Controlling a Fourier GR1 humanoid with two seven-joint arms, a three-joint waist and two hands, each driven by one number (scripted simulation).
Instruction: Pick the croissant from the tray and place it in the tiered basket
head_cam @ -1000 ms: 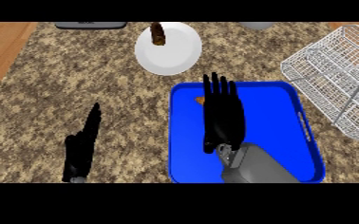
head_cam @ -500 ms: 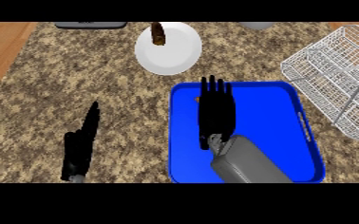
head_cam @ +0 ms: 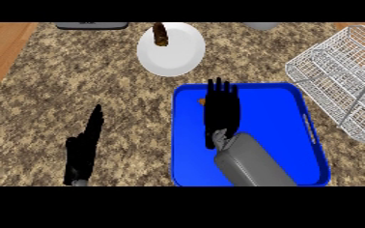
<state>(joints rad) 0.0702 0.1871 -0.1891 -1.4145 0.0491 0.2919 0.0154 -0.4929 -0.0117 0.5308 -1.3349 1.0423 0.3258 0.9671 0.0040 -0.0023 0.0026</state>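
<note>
Head view: my right hand [head_cam: 221, 111] lies flat over the tray [head_cam: 303, 125], fingers straight and close, covering the croissant [head_cam: 203, 101]; only an orange edge shows. My forearm [head_cam: 253, 164] slants in from below. My left hand [head_cam: 84, 147] rests open on the desk [head_cam: 85, 77].

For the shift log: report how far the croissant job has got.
Done: nothing; the tiered basket looks empty. In hand: the right hand, fingers straight, is spread over the blue tray, hiding the croissant except an orange sliver beside its fingers. To do: grasp it, lift it, carry it right to the basket. The left hand rests open at lower left.
</note>
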